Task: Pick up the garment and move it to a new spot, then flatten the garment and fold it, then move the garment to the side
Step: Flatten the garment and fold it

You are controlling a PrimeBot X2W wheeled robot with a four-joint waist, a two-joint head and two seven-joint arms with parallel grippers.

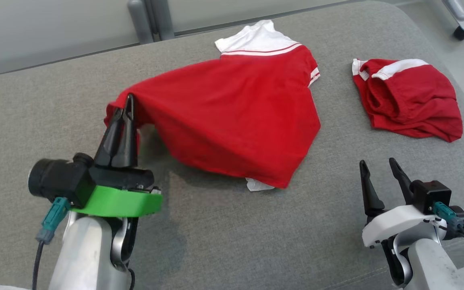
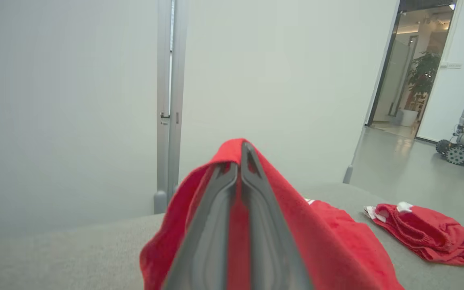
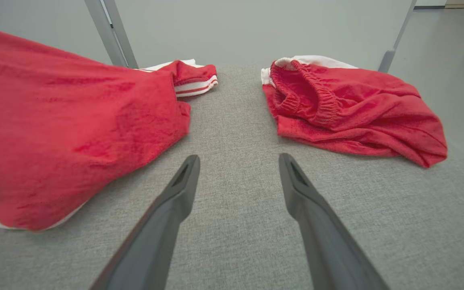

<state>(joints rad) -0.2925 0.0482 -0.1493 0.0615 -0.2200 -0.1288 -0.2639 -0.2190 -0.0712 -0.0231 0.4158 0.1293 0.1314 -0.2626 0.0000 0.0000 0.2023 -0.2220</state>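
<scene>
The garment [image 1: 236, 108] is a red shirt with a white collar and white-trimmed sleeves, spread over the middle of the grey cushioned surface [image 1: 224, 225]. My left gripper [image 1: 127, 105] is shut on its left corner and holds that corner lifted, so the cloth slopes down to the right. In the left wrist view the red cloth [image 2: 288, 209] drapes over the closed left gripper [image 2: 241, 150]. My right gripper [image 1: 378, 162] stands open near the front right, apart from the shirt's lower hem, with nothing between its fingers. The right wrist view has the shirt [image 3: 67, 133] left of the open right gripper [image 3: 238, 163].
Red shorts with white trim [image 1: 407, 98] lie crumpled at the right; they appear too in the wrist views [image 2: 429, 237] [image 3: 349, 108]. A metal post [image 1: 140, 20] stands behind the surface's far edge. A wheeled robot [image 2: 463, 139] is parked across the room.
</scene>
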